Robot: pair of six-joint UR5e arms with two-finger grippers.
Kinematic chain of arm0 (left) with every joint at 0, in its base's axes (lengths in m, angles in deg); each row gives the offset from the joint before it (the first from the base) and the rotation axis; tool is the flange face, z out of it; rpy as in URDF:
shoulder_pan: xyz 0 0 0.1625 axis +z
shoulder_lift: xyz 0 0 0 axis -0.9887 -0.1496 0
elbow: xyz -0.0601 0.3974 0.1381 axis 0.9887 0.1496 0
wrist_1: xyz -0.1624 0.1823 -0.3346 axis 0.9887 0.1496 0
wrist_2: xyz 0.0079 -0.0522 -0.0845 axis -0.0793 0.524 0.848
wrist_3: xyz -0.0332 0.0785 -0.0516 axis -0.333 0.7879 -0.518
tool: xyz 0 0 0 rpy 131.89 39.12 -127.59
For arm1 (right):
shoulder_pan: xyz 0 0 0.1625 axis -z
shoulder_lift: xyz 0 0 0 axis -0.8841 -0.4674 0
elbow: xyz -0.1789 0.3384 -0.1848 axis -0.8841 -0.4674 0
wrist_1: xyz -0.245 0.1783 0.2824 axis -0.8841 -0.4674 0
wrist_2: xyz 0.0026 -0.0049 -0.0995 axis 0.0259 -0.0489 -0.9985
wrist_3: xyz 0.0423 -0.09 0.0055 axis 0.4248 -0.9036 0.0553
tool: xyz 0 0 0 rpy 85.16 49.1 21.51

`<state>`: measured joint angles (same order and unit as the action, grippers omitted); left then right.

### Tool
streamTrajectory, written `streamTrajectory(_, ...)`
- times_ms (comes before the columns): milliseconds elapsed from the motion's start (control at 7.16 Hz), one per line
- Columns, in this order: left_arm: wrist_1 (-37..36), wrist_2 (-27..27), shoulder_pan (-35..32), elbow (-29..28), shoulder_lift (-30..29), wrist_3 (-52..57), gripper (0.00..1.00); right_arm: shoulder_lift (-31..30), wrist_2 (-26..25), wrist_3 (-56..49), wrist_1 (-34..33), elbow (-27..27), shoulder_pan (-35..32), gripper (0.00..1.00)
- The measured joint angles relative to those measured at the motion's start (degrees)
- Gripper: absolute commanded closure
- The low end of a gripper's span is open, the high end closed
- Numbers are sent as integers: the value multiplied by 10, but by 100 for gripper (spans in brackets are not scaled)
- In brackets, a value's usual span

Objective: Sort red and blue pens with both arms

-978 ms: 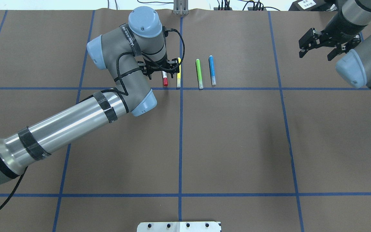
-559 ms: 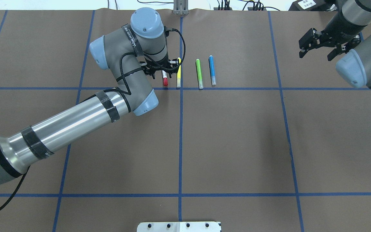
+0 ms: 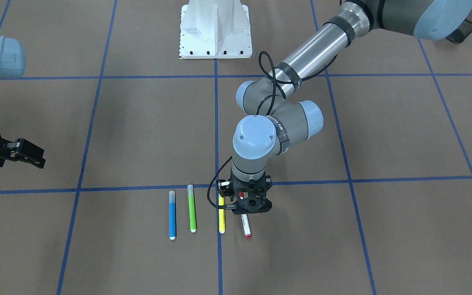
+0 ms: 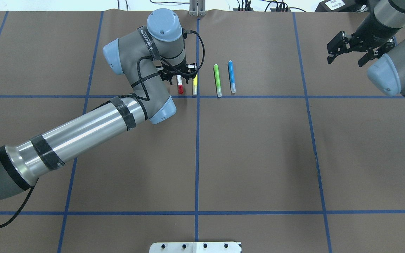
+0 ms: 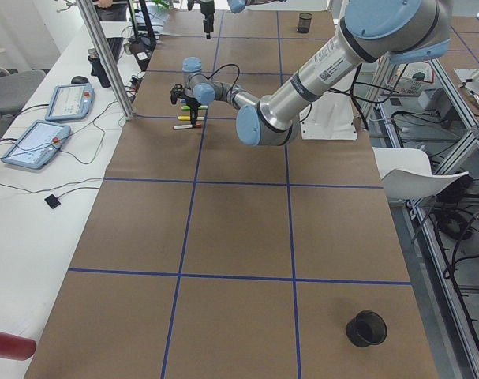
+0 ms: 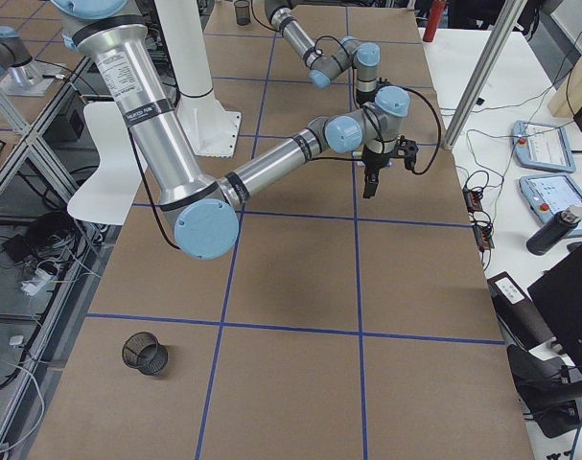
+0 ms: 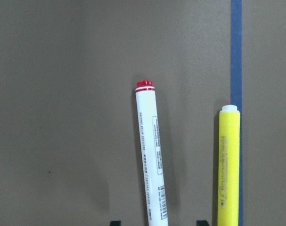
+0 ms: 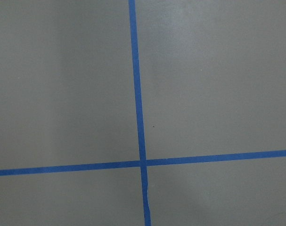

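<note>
The red pen (image 4: pixel 180 86), white-barrelled with a red cap, lies flat on the brown table; it also shows as the red pen (image 3: pixel 246 226) and the red pen (image 7: pixel 150 155). My left gripper (image 4: pixel 179 75) hangs right over its barrel, open, a fingertip on either side of it in the left wrist view. The blue pen (image 4: pixel 231 76) lies to the right, past two other markers, seen too as the blue pen (image 3: pixel 172 214). Far off at the back right, my right gripper (image 4: pixel 345 59) hovers open and holds nothing.
A yellow marker (image 4: pixel 194 86) lies close beside the red pen, just outside my left gripper's finger. A lime-green marker (image 4: pixel 217 80) sits between it and the blue pen. Blue tape lines grid the table. A black cup (image 5: pixel 367 328) stands far along the table.
My left wrist has shifted slightly to the right and settled over the red pen. The pens and the right gripper have stayed put.
</note>
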<state>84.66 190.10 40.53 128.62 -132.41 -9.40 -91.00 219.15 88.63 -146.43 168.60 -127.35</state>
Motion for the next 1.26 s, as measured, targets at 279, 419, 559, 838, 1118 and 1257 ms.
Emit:
streamTrajectory(279, 4, -2, 0, -12, -7, 0, 48, 0, 1, 0, 0, 0, 0, 0)
streamTrajectory(419, 4, -3, 1, -15, -8, 0, 48, 0, 3, 0, 0, 0, 0, 0)
streamTrajectory(559, 4, -3, 1, -17, -8, 0, 49, 0, 3, 0, 0, -1, 0, 0)
streamTrajectory(838, 5, -2, 1, -19, -9, 0, 50, -1, 4, 0, 0, -1, 0, 0)
streamTrajectory(1118, 5, -2, 3, -21, -9, 0, 50, -1, 4, 0, 0, -2, 0, 0)
streamTrajectory(1257, 5, -2, 4, -21, -9, 0, 51, -1, 4, 0, -1, -2, 0, 0)
